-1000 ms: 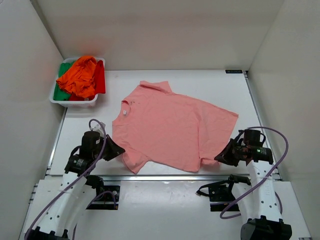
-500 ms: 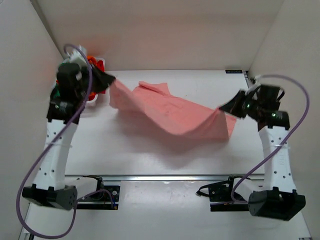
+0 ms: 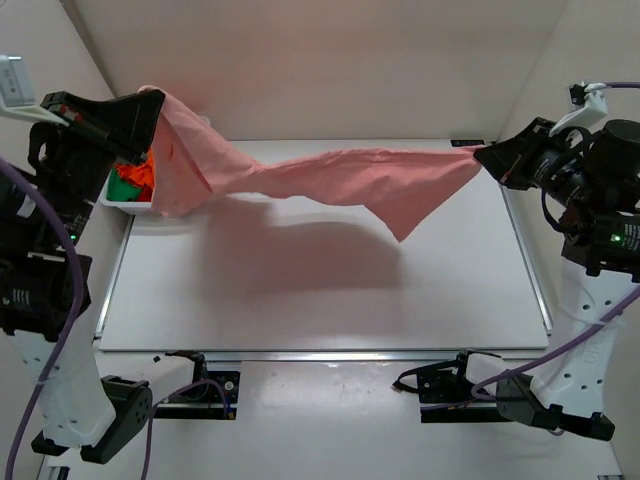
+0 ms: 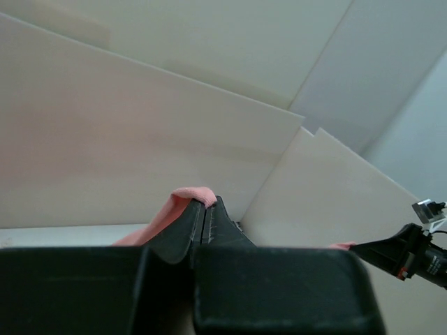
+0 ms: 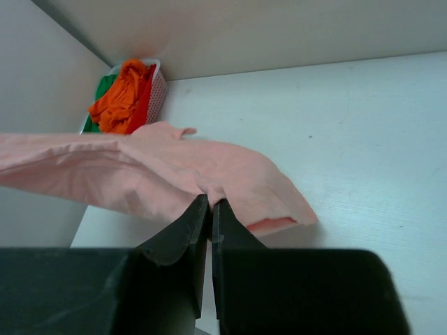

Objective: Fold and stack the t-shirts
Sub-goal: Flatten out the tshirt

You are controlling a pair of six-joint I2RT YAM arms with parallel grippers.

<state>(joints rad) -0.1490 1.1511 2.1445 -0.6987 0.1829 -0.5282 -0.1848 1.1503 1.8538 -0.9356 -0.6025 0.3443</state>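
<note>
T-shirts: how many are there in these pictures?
4. A salmon-pink one hangs stretched between left claw and right claw; orange, red and green ones lie bunched in the far-left white tray. Others may hide underneath.

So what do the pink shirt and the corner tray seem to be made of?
The pink shirt looks like soft matte fabric, probably cotton knit: it sags and creases where it hangs. The tray looks like rigid white plastic, holding straight walls; gloss is unclear.
</note>
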